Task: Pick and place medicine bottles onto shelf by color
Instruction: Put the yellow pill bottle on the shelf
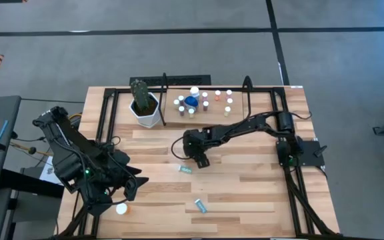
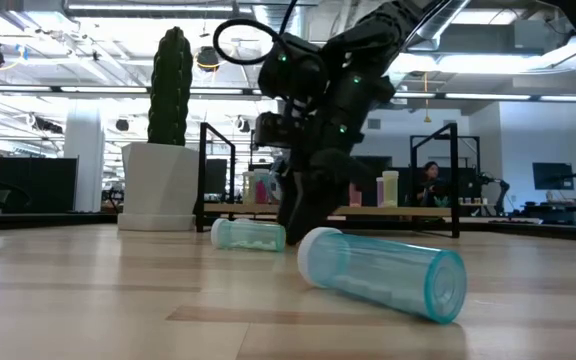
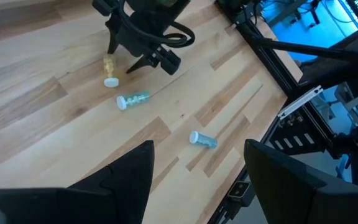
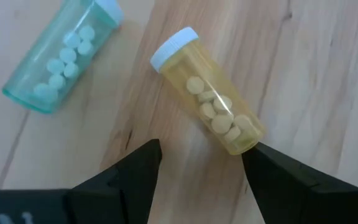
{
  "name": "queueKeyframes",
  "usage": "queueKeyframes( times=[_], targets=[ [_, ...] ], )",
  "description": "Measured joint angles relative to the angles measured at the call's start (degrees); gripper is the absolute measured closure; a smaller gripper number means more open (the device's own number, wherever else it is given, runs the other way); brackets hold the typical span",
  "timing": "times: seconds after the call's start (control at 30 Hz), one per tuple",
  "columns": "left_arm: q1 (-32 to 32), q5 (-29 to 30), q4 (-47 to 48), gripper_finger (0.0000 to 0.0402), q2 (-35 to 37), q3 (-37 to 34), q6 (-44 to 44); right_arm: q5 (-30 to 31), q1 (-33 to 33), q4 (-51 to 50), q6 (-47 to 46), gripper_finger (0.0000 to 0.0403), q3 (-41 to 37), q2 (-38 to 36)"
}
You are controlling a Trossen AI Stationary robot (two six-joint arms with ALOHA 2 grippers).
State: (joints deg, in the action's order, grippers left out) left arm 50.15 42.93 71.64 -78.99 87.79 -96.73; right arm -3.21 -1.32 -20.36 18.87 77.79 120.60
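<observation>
The right claw (image 1: 202, 162) is seen lowered over an amber bottle (image 4: 207, 106) lying on the wooden surface (image 1: 245, 193), fingers spread either side and nothing gripped. A teal bottle (image 1: 185, 169) lies just beside it, another (image 1: 200, 206) nearer the front edge. The left claw (image 1: 131, 187) is held open and empty at the front left. More bottles are stood on the shelf (image 1: 239, 117).
</observation>
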Motion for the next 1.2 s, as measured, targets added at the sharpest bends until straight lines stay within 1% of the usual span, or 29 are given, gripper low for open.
queueKeyframes(
  times=[0.17,0.3,0.5,0.63,0.73,0.9,0.97,1.1,1.2],
  targets=[
    [-0.5,0.0,0.0,0.0167,0.0,0.0,0.0,0.1,-0.3,0.0,0.0,0.016,0.1,-0.6],
    [-1.1,0.0,0.1,0.0167,0.0,0.0,1.1,0.7,-1.2,-1.1,0.3,0.0171,1.9,-0.5],
    [-1.9,0.0,0.1,0.0167,0.0,0.0,1.5,3.8,-3.5,-0.4,1.0,0.0173,4.7,-0.4],
    [-1.9,0.0,0.1,0.0167,0.0,0.0,1.5,3.0,-4.5,-2.0,1.9,0.0173,4.6,-0.4],
    [-1.9,0.0,0.1,0.0167,0.0,0.0,1.5,2.7,-4.6,-3.6,7.0,0.0173,4.6,-0.4],
    [-1.9,0.1,0.0,0.0167,0.0,0.0,1.5,5.2,-3.6,-3.6,21.6,0.0173,4.6,-0.4],
    [-1.9,0.5,0.0,0.0167,0.0,0.0,1.4,5.8,-3.0,-3.2,26.0,0.0173,4.7,-0.4],
    [-1.9,0.9,0.0,0.0167,0.0,0.0,0.6,6.1,-1.7,-4.6,31.4,0.0173,4.7,-0.5],
    [-1.9,0.9,0.0,0.0167,0.0,0.0,0.5,7.6,-0.7,-4.1,32.3,0.0173,4.7,-0.5]
  ],
)
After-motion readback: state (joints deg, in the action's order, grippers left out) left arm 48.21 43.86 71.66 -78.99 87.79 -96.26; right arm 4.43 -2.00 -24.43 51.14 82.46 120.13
